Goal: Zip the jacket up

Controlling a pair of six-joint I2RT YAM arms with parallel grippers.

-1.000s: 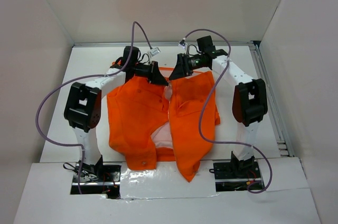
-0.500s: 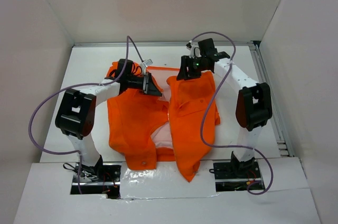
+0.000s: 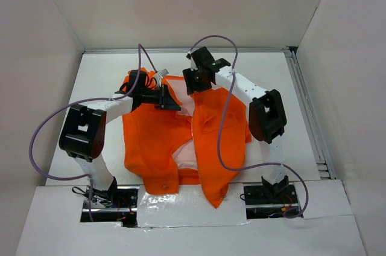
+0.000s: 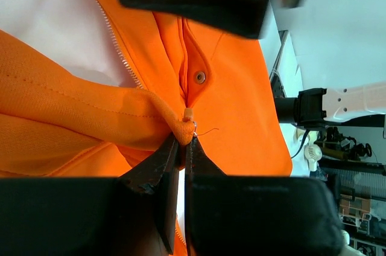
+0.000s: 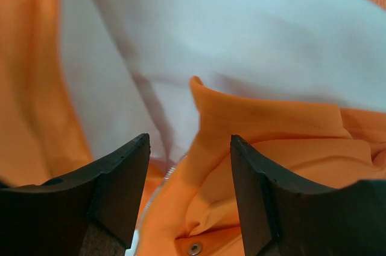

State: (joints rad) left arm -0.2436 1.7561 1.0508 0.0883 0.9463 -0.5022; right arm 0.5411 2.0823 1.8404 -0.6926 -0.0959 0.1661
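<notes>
Scene: The bright orange fabric jacket lies spread on the white table between your two arms. Its front is open and pale lining shows down the middle.
Left pincer: The left pincer is all but closed. Its tips nip a small peak of orange cloth at the left front edge, just beside the light zipper teeth and a small round snap.
Right pincer: The right pincer stands well open and holds nothing. A folded corner of the right front panel rises between its fingers, against the pinkish-white lining.
Step in hand: By the look of it, you are gathering the two front edges at the jacket's far end so the zipper can be started.
Doing it well: Lower the right pincer squarely over that upright corner and close on the edge itself, not on the lining behind. Hold the left pinch firm and low, since an upward tug could drag the whole panel.
Where it lies: The jacket's far end sits under both pincers, and the rest runs back toward the arm bases.
Unclear: The zipper slider cannot be made out.
</notes>
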